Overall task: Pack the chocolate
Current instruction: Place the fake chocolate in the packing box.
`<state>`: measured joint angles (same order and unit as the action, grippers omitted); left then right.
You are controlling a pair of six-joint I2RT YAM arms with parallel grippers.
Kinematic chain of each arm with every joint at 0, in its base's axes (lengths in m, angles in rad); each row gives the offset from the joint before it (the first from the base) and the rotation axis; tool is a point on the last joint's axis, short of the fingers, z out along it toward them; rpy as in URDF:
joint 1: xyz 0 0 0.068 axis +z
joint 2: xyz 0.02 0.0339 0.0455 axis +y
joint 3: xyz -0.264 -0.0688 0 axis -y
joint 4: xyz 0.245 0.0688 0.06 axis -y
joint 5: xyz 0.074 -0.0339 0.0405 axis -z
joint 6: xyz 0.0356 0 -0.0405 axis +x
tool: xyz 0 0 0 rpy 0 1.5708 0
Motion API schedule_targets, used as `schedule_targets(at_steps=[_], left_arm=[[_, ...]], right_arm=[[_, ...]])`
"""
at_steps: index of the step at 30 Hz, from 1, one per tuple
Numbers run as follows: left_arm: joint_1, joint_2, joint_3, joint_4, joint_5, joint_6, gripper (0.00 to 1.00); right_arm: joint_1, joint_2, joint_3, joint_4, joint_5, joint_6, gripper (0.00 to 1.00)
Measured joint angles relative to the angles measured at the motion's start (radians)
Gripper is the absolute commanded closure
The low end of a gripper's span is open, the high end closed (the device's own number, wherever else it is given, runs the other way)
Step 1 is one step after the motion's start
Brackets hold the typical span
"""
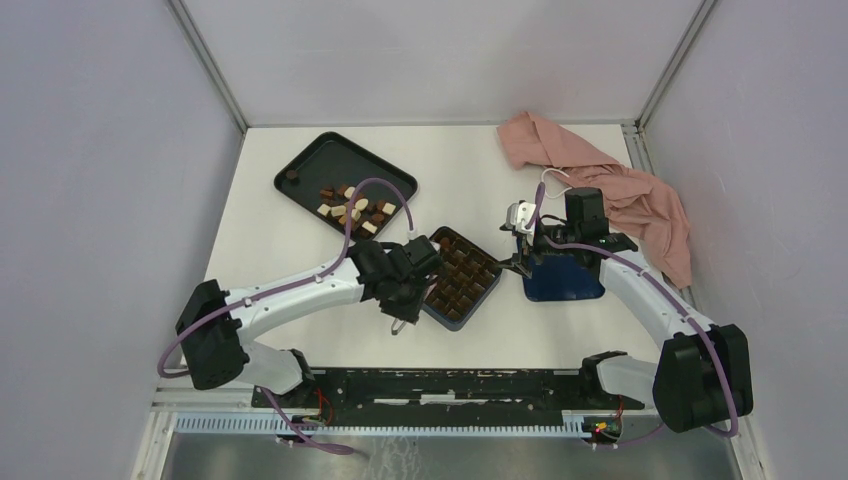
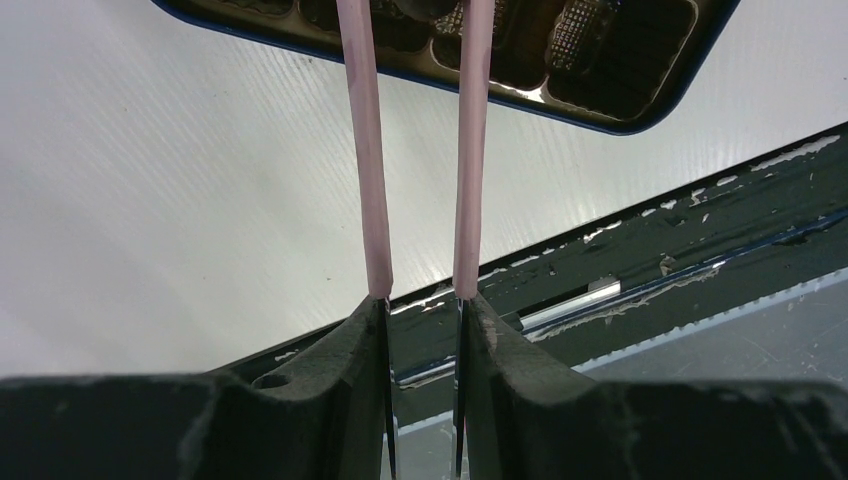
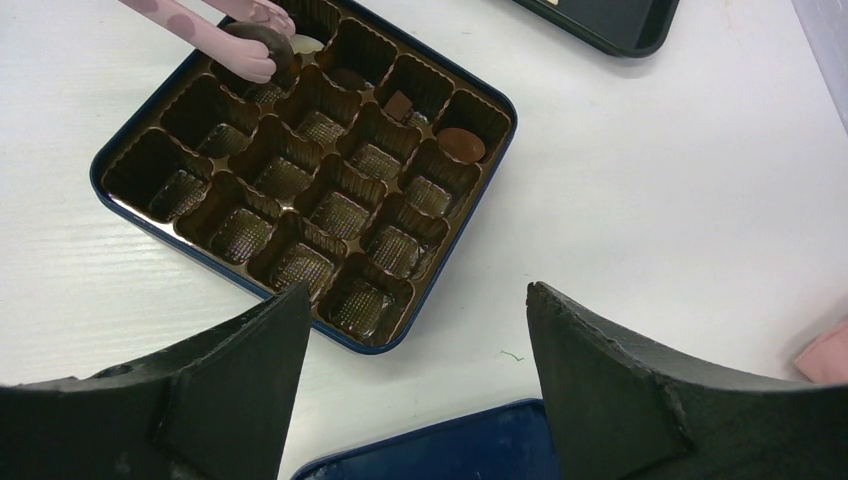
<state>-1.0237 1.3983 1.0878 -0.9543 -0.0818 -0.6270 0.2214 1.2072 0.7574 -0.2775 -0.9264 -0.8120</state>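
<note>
Gripping a pair of pink tongs [image 2: 365,150], the left gripper [image 2: 425,305] had its jaws closed on the tongs' two arms, one arm against each inner face. The tongs' long axis ran straight out from the jaws to the dark blue compartment box [image 3: 340,215]. Their tips pinched one dark round chocolate [image 3: 258,42] over a cell on the box's edge nearest the left arm. Whether the piece sat on the cell floor or hung just above it could not be told. Few other cells were filled: a brown oval [image 3: 462,145], a small brown square [image 3: 399,103], another dark round piece, and a cream piece [image 3: 307,43] just beside the tips. The loose chocolates [image 1: 355,212] lay heaped on the black tray [image 1: 310,165], beyond the box on the left side. The right gripper [image 3: 418,300] hovered with jaws wide apart and nothing between them, above the surface [image 3: 650,200] between the box and the blue lid [image 3: 450,450]. Judged: release looked due next, straight down from the tips, and the left arm alone was placed for it.
</note>
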Motion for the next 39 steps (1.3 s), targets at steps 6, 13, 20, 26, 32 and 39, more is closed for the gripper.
schedule_targets(at_steps=[6, 13, 20, 26, 32, 39], left_arm=[[0.0, 0.016, 0.0, -0.002, -0.014, 0.0, 0.87], [0.0, 0.037, 0.0, -0.002, -0.018, 0.001, 0.83], [0.0, 0.049, 0.0, -0.002, -0.019, 0.002, 0.81], [0.0, 0.054, 0.0, -0.002, -0.018, 0.002, 0.75], [0.0, 0.054, 0.0, -0.002, -0.019, 0.002, 0.7], [0.0, 0.054, 0.0, -0.002, -0.019, 0.002, 0.66]], right_arm=[[0.0, 0.003, 0.0, 0.0, 0.0, 0.001, 0.15], [0.0, 0.004, 0.002, 0.0, 0.0, 0.001, 0.15], [0.0, 0.004, 0.005, 0.0, -0.001, 0.0, 0.15], [0.0, 0.006, 0.005, 0.0, -0.001, 0.0, 0.15], [0.0, 0.006, 0.005, 0.0, -0.004, 0.0, 0.15], [0.0, 0.006, 0.005, 0.0, -0.008, 0.0, 0.15]])
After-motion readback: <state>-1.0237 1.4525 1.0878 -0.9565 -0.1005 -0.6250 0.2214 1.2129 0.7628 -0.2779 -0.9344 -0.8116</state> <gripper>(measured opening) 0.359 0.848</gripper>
